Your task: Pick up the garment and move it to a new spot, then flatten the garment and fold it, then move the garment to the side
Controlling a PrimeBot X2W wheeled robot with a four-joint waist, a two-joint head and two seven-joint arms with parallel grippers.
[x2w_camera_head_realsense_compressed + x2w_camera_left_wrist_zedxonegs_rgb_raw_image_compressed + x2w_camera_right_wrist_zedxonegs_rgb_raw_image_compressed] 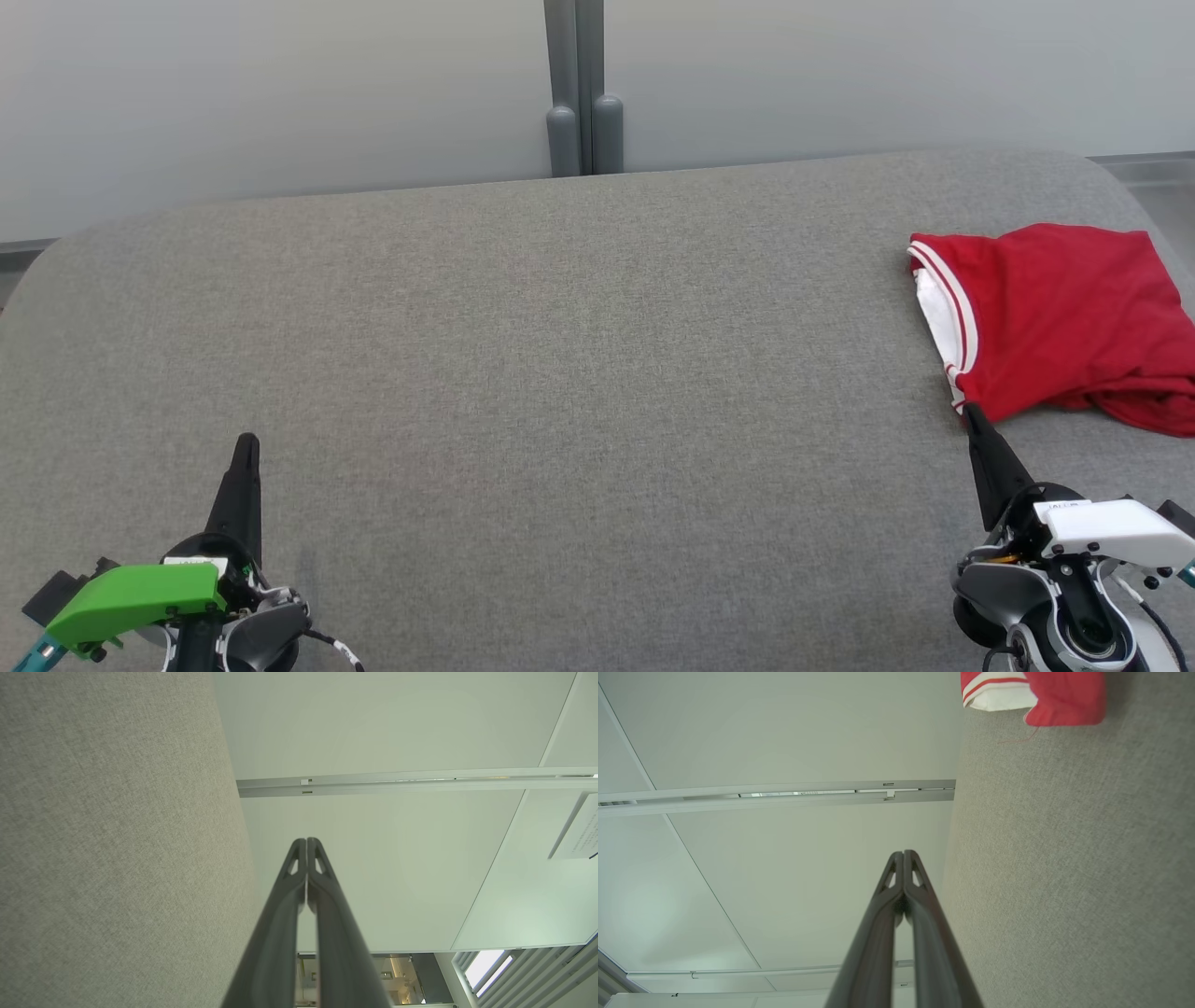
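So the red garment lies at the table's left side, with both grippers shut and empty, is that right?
Not quite: the garment lies at the table's right side, as the head view shows. The left gripper and right gripper are indeed shut and empty.

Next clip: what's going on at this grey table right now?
Nothing is being handled. The red garment lies loosely folded near the right edge of the grey table. The left gripper and right gripper are both shut and empty; the right one points toward the garment without holding it.
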